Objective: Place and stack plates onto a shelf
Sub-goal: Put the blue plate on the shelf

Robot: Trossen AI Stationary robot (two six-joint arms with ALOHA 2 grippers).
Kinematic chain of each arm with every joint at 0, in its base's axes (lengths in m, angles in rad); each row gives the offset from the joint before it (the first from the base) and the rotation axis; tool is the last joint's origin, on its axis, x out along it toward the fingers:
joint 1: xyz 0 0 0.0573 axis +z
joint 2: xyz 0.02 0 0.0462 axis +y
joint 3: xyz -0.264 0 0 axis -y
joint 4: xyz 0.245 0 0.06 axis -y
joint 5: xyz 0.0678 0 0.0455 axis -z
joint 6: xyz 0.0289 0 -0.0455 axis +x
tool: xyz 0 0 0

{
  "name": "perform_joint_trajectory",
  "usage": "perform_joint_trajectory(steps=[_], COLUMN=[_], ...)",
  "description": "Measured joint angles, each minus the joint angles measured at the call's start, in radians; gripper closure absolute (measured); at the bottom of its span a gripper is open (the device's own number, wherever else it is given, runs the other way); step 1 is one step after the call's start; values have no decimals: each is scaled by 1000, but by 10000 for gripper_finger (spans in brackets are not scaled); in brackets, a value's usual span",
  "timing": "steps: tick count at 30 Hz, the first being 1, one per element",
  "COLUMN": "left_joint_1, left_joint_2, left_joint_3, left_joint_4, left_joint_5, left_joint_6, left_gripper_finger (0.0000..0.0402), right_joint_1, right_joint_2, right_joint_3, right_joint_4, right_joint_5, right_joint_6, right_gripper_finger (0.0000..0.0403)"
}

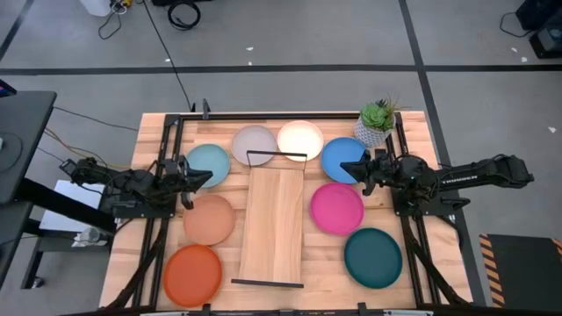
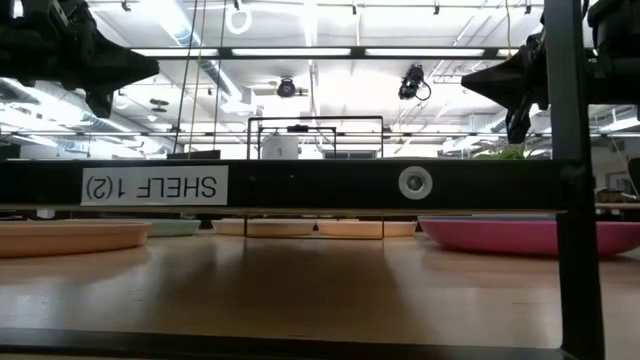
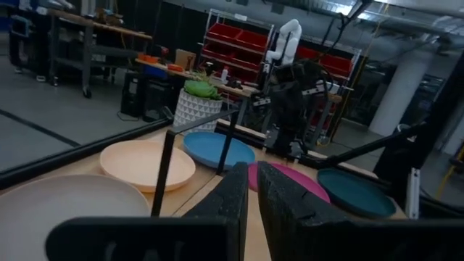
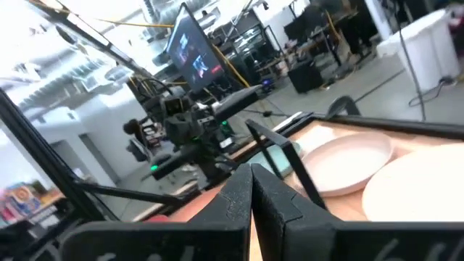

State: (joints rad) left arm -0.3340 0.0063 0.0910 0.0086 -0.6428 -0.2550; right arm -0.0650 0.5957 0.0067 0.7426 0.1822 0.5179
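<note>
The light-wood shelf (image 1: 272, 224) lies flat in the table's middle, a black wire frame at each short end. Around it the plates rest flat on the table: light blue (image 1: 208, 164), grey (image 1: 254, 145), cream (image 1: 300, 140), blue (image 1: 342, 158), magenta (image 1: 336, 208), dark teal (image 1: 372, 256), peach (image 1: 209, 219) and orange (image 1: 191, 274). My left gripper (image 1: 198, 178) hangs shut in the air by the light blue plate's near rim. My right gripper (image 1: 358, 168), also shut, hovers over the blue plate's near rim. Both (image 3: 252, 190) (image 4: 251, 190) hold nothing.
A potted green plant (image 1: 378, 123) stands at the far right corner, just behind the right arm. Black frame rails (image 1: 167, 219) run along the table's left and right sides. The shelf board's top is bare wood.
</note>
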Motion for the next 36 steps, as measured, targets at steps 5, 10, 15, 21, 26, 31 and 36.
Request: perform_joint_trajectory(steps=[5,10,15,21,26,31,36], left_joint_1=[0,0,0,0,0,0,0], left_joint_2=[0,0,0,0,0,0,0], left_joint_3=[0,0,0,0,0,0,0], left_joint_4=[-2,-46,-10,-18,-21,-20,-12], left_joint_5=[11,63,164,282,324,245,151], left_joint_6=[4,10,53,55,38,119,144], left_gripper_finger=[363,363,363,363,363,363,363], right_joint_1=[-12,-38,-32,-29,-29,-29,-29], right_joint_2=[14,65,242,468,623,725,745], right_joint_3=[9,196,422,555,671,734,738], right_joint_4=[-26,-499,-955,-1035,-1191,-1257,-1341], right_joint_5=[-3,-75,82,62,65,89,100], right_joint_6=[11,66,-7,-144,-219,-238,-223], right_gripper_finger=[389,391,392,379,339,275,229])
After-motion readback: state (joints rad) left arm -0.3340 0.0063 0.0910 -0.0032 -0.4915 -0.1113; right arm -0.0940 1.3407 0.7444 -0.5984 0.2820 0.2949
